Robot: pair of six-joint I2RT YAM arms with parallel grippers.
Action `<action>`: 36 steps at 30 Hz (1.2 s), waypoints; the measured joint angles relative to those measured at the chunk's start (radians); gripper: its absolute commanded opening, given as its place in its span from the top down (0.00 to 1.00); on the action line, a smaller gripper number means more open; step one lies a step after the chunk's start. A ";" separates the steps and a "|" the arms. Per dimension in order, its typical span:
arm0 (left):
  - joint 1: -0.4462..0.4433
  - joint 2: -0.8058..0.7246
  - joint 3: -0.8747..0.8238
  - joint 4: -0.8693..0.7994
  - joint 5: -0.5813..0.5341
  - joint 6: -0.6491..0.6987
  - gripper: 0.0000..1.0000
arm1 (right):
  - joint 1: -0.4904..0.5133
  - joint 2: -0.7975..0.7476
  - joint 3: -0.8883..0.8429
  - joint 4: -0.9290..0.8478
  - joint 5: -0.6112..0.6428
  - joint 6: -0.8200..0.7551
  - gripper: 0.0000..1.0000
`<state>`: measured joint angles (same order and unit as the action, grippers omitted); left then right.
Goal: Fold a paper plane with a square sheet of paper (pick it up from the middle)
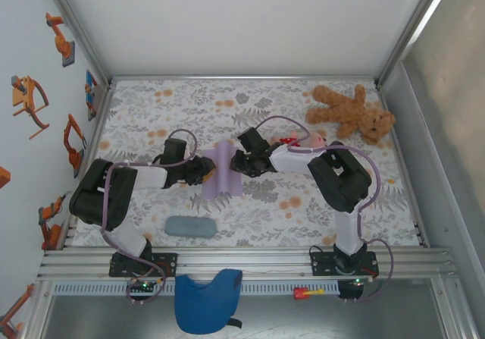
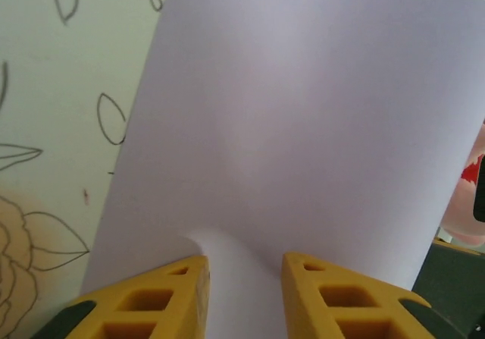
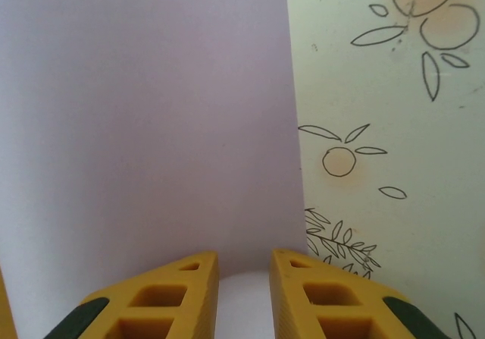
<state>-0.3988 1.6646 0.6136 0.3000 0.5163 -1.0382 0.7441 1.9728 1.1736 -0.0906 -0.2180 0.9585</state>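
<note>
Top external: square sheet of paper [image 1: 220, 171], mid-table [image 1: 303, 202], humped between both arms. Left fingers [image 2: 151, 301]: part-open astride the hump, nothing pinched. Right fingers [image 3: 163, 297]: narrowly apart at sheet's edge, hold uncertain. Advice: pinch the crest squarely, lift slowly.

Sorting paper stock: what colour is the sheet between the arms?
Pale lavender sheet, best in left wrist view.

Pale lavender square sheet of paper [image 1: 221, 174] at centre of table [image 1: 303, 211], middle buckled into raised ridge.
</note>
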 measured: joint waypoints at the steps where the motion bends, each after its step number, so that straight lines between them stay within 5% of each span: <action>1: 0.000 -0.002 -0.004 0.011 0.002 0.000 0.59 | -0.001 0.000 0.000 0.000 -0.002 0.000 0.76; 8: 0.000 -0.034 -0.054 0.136 0.023 -0.003 0.28 | -0.002 0.000 0.000 0.001 -0.003 0.000 0.76; 13: 0.000 -0.050 -0.074 0.182 0.035 -0.002 0.21 | -0.003 0.000 0.000 0.002 -0.007 0.000 0.76; 31: -0.001 -0.048 -0.011 0.013 0.023 0.080 0.32 | -0.004 0.062 0.000 0.157 -0.171 0.025 0.80; 36: -0.001 -0.047 0.011 -0.062 0.008 0.113 0.44 | -0.004 0.064 0.000 0.161 -0.194 0.027 0.80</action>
<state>-0.3996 1.6180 0.6250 0.2382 0.5240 -0.9253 0.7403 2.0369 1.1740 0.0708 -0.4118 0.9855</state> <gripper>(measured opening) 0.610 0.200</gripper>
